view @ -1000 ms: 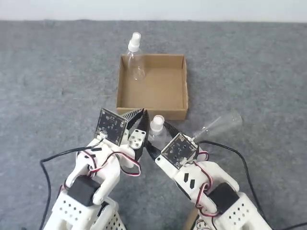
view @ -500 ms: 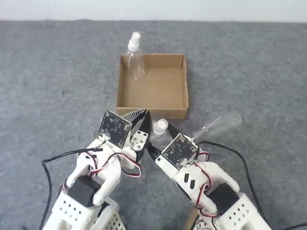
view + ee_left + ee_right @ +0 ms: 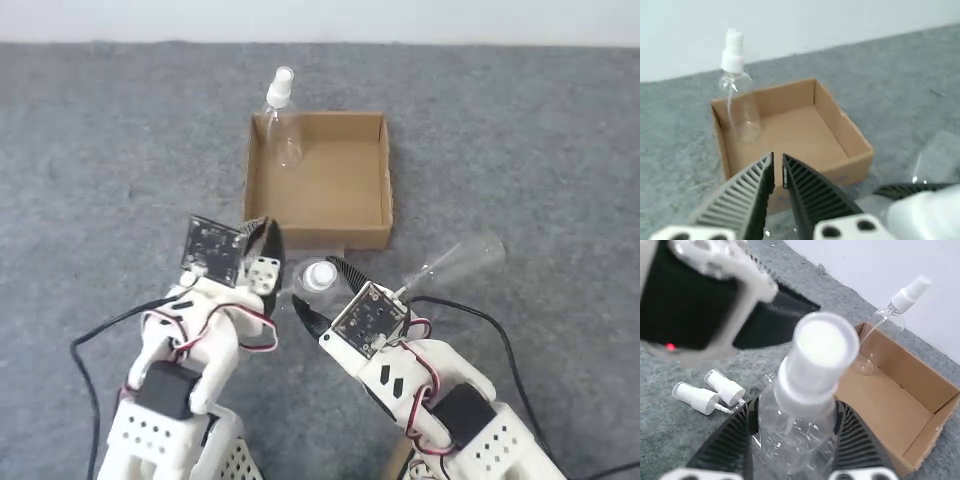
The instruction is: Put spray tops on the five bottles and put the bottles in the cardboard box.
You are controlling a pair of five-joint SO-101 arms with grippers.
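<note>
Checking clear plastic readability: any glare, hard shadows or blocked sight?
High view: even light, soft shadows; the lying bottle is faint against the carpet. Left wrist view: no glare; the left gripper hides part of the cardboard box. Right wrist view: the spray top on the held bottle is bright white.

The capped bottle's (image 3: pixel 795 440) base is cut off by the frame edge inside the right gripper (image 3: pixel 795 412). Beyond its cap the left gripper (image 3: pixel 810 306) is blurred, and the tipped bottle's (image 3: pixel 462 260) neck hides behind the right arm (image 3: pixel 420 375).
</note>
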